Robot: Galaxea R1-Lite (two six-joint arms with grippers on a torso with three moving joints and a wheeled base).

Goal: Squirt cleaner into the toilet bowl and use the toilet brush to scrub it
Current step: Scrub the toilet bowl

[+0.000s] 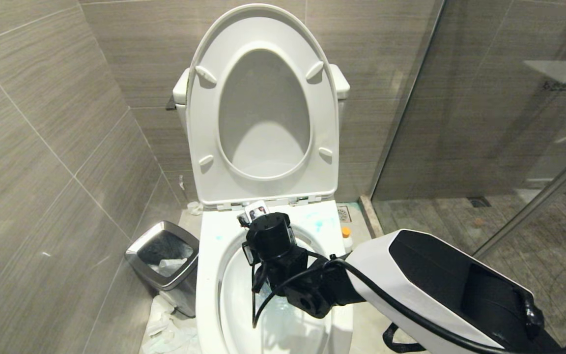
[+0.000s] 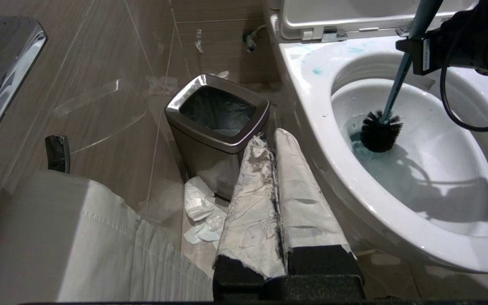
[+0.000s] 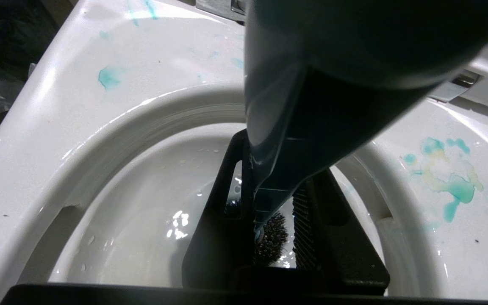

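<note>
Currently: right gripper (image 3: 269,220) clamped on toilet brush (image 2: 380,131) handle between both jaws, bristle head down inside toilet bowl (image 2: 311,97). Left gripper (image 2: 278,169) closed, empty, beside bowl.

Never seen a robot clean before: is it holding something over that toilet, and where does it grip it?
Yes. The right gripper holds the slim slate-blue toilet brush by its handle, well above the black bristles, which sit down in the white ceramic toilet bowl.

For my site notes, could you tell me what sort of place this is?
A bathroom, most likely: a toilet with its lid up, tiled walls, a glass shower screen, and a steel bin beside the toilet.
</note>
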